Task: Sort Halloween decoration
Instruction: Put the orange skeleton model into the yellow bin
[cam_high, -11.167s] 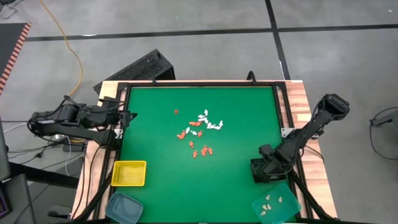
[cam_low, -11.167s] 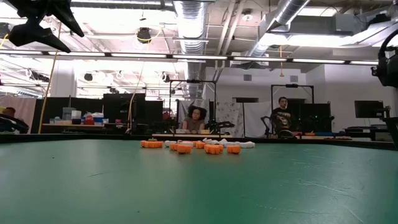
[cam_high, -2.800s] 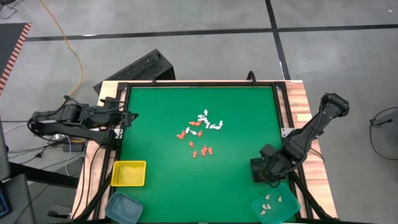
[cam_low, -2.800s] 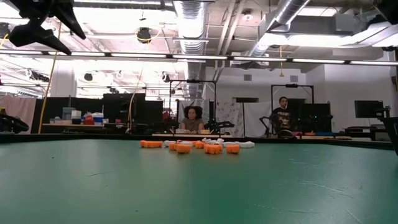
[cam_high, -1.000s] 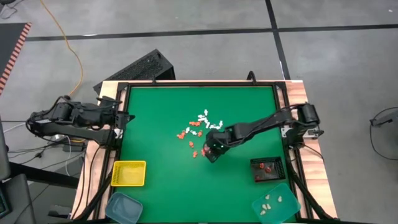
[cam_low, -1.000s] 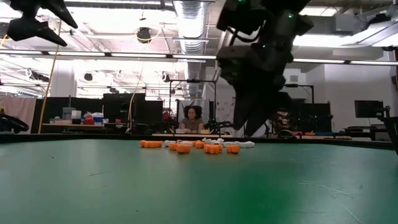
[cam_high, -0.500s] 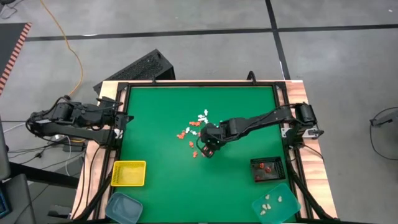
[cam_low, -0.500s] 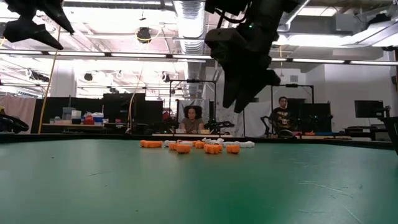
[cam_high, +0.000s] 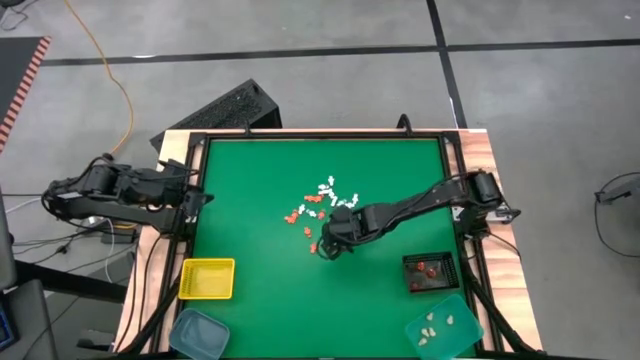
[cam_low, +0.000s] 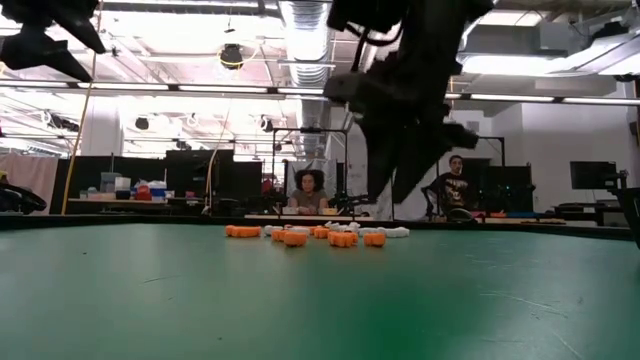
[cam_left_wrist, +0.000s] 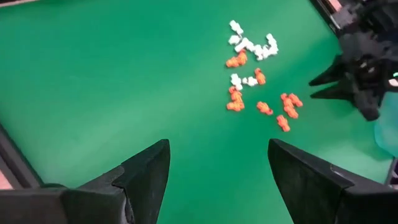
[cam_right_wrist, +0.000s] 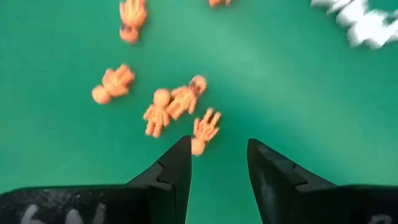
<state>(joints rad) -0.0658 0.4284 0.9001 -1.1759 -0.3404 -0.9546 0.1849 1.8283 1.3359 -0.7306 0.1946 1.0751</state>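
Two arms in view; your right gripper (cam_high: 325, 246) is over the trinkets (cam_high: 322, 208), left gripper (cam_high: 200, 197) parked at the desk's left edge.

Right jaws stand apart, nothing between them, tips low over the green desk (cam_high: 250, 180); in the right wrist view one orange figure (cam_right_wrist: 203, 130) lies just ahead of the gap, touching or nearly touching one fingertip (cam_right_wrist: 180, 152), with a pair of orange figures (cam_right_wrist: 173, 102) just beyond it. The trinkets sit in a loose cluster at mid-desk: white ones (cam_left_wrist: 252, 45) toward the far side, orange ones (cam_left_wrist: 287, 107) nearer the right gripper. Your left jaws are wide apart and empty, well clear of the cluster. Black tray (cam_high: 430, 273) by the desk's right edge holds a few orange pieces; teal tray (cam_high: 443, 332) below it holds cream pieces. Yellow tray (cam_high: 207, 279) and a second teal tray (cam_high: 198, 334) sit at lower left.
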